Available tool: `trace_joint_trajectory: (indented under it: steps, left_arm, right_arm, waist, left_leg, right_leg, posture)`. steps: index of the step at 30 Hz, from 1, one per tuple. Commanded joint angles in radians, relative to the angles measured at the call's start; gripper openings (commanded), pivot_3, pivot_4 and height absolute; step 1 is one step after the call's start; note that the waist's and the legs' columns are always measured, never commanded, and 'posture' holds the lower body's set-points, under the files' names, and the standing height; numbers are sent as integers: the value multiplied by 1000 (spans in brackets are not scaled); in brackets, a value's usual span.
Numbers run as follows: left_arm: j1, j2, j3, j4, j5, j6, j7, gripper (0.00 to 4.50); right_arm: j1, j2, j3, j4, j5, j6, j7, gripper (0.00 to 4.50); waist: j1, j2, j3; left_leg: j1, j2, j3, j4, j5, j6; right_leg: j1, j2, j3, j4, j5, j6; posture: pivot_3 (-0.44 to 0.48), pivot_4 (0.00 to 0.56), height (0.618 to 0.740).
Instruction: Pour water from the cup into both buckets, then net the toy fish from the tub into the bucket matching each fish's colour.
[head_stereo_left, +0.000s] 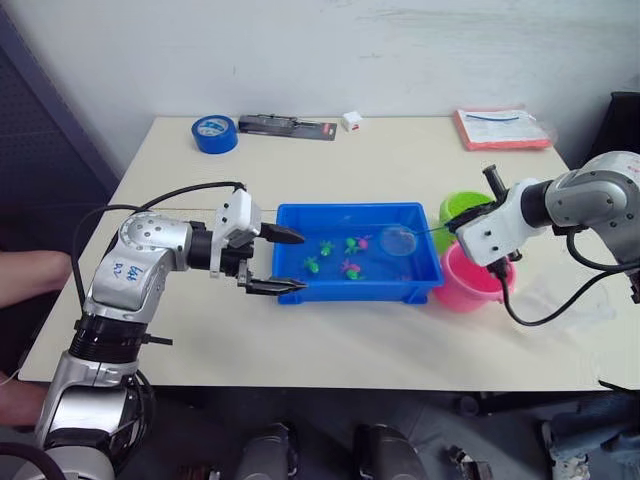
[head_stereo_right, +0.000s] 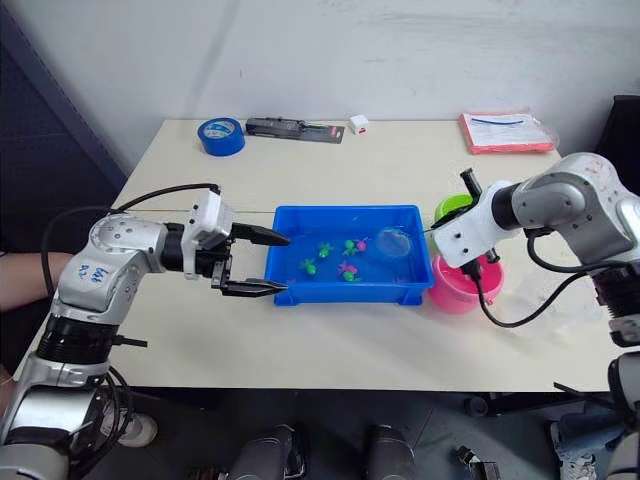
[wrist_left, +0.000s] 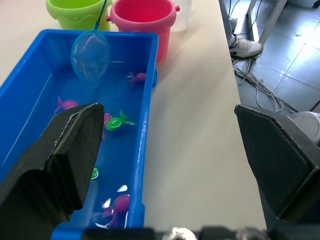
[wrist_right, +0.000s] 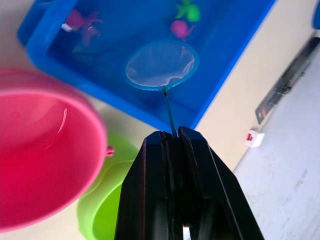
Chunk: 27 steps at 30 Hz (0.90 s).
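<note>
The blue tub lies mid-table with several green and pink toy fish in its water. My right gripper is shut on the thin stick of the net. The net's blue hoop hangs over the tub's right end with nothing in its mesh. Just right of the tub stand the green bucket and, nearer, the pink bucket. Beyond the pink bucket stands the clear cup. My left gripper is open at the tub's left end, holding nothing.
Along the table's far edge lie a blue tape roll, a black flat pack, a small white box and a pink booklet. A person's arm rests at the left table edge. Cables trail from my right arm.
</note>
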<state>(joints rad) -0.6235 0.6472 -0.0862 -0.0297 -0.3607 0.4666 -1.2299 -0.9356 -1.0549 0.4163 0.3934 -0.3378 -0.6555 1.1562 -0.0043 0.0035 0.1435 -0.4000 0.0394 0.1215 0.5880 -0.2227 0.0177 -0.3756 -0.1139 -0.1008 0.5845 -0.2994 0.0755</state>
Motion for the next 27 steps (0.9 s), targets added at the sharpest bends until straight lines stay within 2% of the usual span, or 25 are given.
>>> trace_joint_trajectory:
  steps: [1,6,12,21,27]
  left_arm:
    - [-14,5,10,-48,-28,33,19,4500]
    - [-27,8,8,-56,-41,70,31,4500]
    - [-28,9,7,-71,-47,79,38,4500]
    - [-33,-1,1,-73,-48,69,40,4500]
    - [-29,-1,-1,-73,-46,56,37,4500]
  right_arm:
    - [-22,11,-1,53,-20,-87,5,799]
    - [-6,24,-1,83,-17,-114,28,799]
    - [63,6,-32,11,80,-39,106,799]
    - [217,-24,-120,-151,212,199,170,799]
    - [288,33,-199,-215,307,477,128,799]
  waist:
    - [-1,0,0]
    - [-1,1,0]
    - [0,1,0]
    - [2,1,0]
    - [3,1,0]
  left_leg:
    - [0,0,0,0,0,0]
    - [0,0,0,1,0,0]
    - [2,0,0,2,0,1]
    - [3,1,-1,2,0,1]
    - [3,2,-1,2,0,0]
  right_leg:
    - [0,0,0,0,0,0]
    - [1,0,0,1,0,0]
    - [2,0,0,2,0,0]
    - [3,0,0,2,-1,-2]
    - [3,0,0,2,-1,-3]
  posture:
    - [0,150,740]
    - [0,150,740]
    - [0,150,740]
    - [0,150,740]
    - [0,150,740]
